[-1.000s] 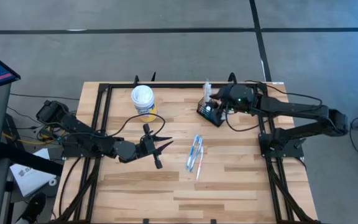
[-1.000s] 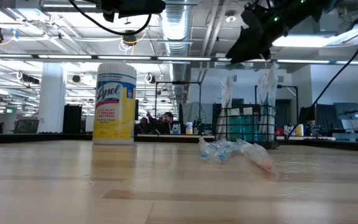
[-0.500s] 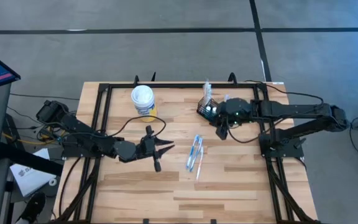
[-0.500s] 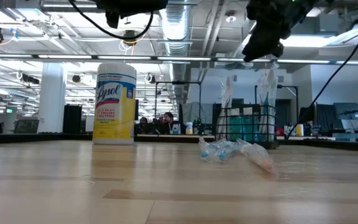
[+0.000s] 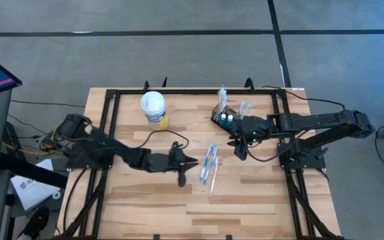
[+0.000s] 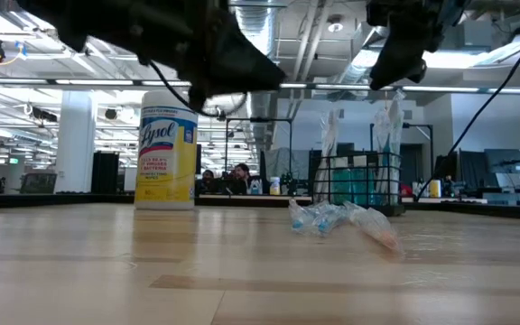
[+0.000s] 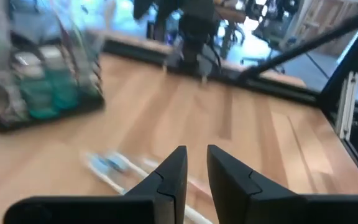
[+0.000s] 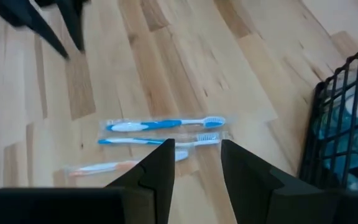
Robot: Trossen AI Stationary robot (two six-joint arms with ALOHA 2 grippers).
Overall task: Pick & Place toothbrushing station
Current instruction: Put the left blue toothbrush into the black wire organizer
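From overhead I see the black mesh caddy [image 5: 224, 118] standing near the far edge of the wooden surface [image 5: 145, 200], right of centre, with wrapped items sticking up out of it. My right pincer [image 5: 239, 151] hangs just on the near side of the caddy, above the surface; through its wrist camera its two fingers [image 8: 160, 168] stand apart with nothing between them, and the caddy's wire wall [image 8: 344, 124] shows just beside them. Beyond those fingers lie three wrapped toothbrushes [image 8: 160, 140] flat on the wood, side by side, two blue and one orange.

My left pincer [image 5: 184, 175] reaches in toward the middle of the surface, just beside the toothbrushes [image 5: 209, 167]. In its wrist view the fingers [image 7: 173, 177] sit close to each other with a narrow gap, gripping nothing.

A yellow wipes canister with a white lid [image 5: 153, 109] stands upright near the far edge, well apart from the caddy.
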